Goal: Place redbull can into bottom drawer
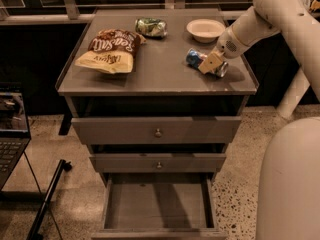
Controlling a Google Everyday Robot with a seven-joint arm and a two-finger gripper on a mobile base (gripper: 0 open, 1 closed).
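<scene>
The redbull can (196, 58) lies on its side on the right part of the grey cabinet top (160, 76), its silver top pointing right. My gripper (211, 64) reaches down from the upper right and sits over the can's middle, its tan fingers (210, 62) around it. The bottom drawer (158, 206) is pulled open below the two knobbed drawers, its flat grey floor bare.
A white bowl (205, 30) stands behind the can. A crumpled green can (151, 27) lies at the back middle, a chip bag (111, 49) at the left. A laptop (11, 129) stands at the left, my white base (290, 184) at the right.
</scene>
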